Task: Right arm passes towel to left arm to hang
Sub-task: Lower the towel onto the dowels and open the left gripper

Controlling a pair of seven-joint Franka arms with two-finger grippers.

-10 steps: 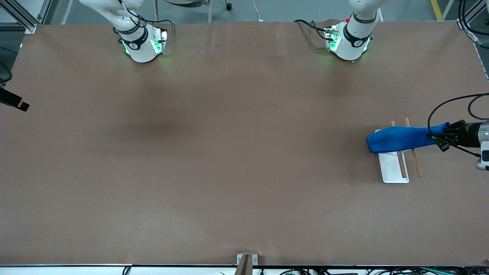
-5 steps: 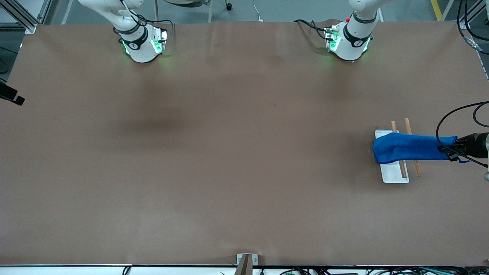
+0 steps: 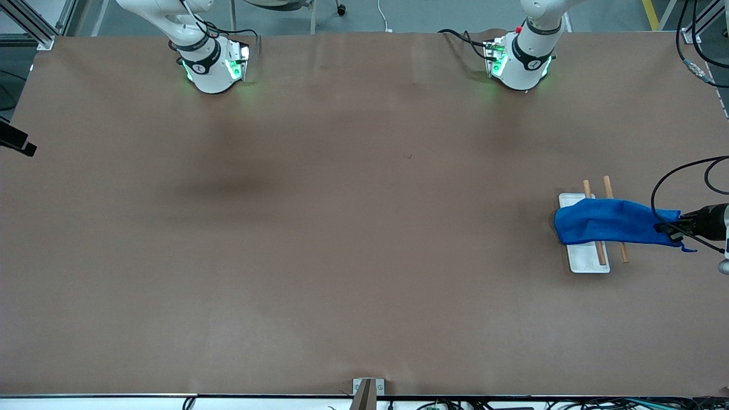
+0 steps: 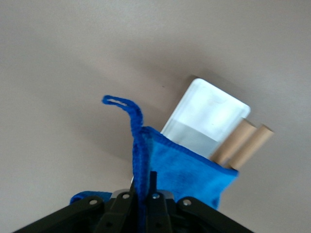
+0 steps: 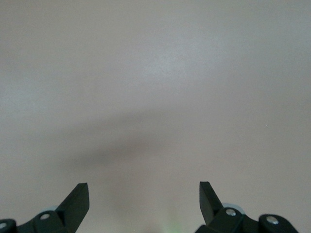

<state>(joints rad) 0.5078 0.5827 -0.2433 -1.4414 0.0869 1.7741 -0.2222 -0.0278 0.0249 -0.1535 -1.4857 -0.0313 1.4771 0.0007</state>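
Table [image 3: 342, 256]: flat matte brown surface. White rack tray [image 3: 586, 259], smooth, rounded corners, sits toward the left arm's end, with two wooden rods [image 3: 622, 250] above it. The towel [image 3: 603, 222], soft bright blue pile with a darker stitched hem and loop, lies draped over both rods. Left gripper [image 3: 672, 229] pinches the towel's hem end, fingers nearly closed on it. Right gripper [image 5: 144, 194] waits over bare table, fingers wide apart, empty.

Risk: uneven drape; on release the heavier side may drag the towel off the smooth rods.
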